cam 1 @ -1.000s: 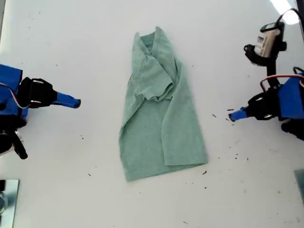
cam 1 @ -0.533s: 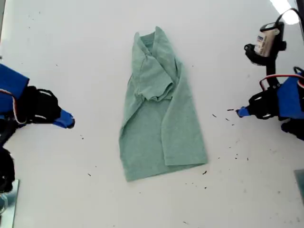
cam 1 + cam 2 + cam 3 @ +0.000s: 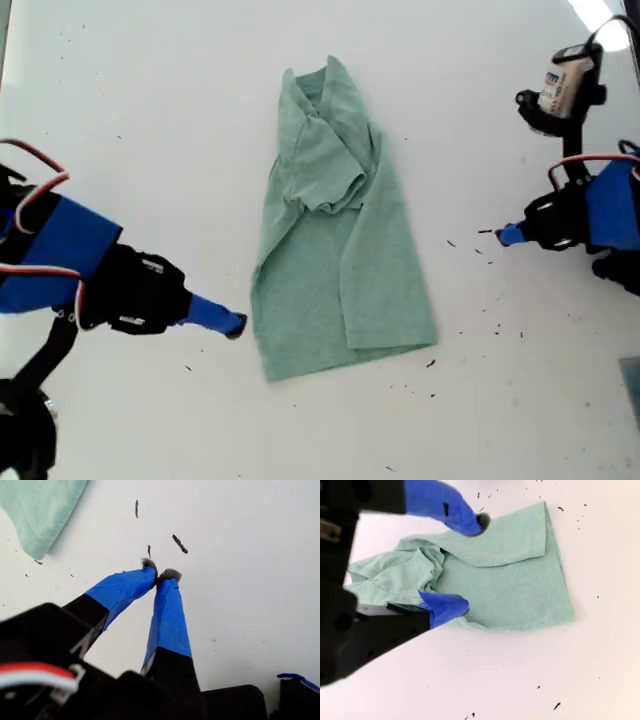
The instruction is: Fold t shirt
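T shirt (image 3: pixel 335 240) lies mid-table, sides folded in; my second gripper (image 3: pixel 465 565), jaws spread and empty, nears its hem at the exterior view's left, while my first gripper (image 3: pixel 159 573) rests clenched, empty, well apart.

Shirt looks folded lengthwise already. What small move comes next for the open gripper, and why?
Probably ease my second gripper onto the t shirt edge and close. Its fingers are open beside the lower corner at the exterior view's left, gripping nothing. My first gripper is shut and clear of the cloth.
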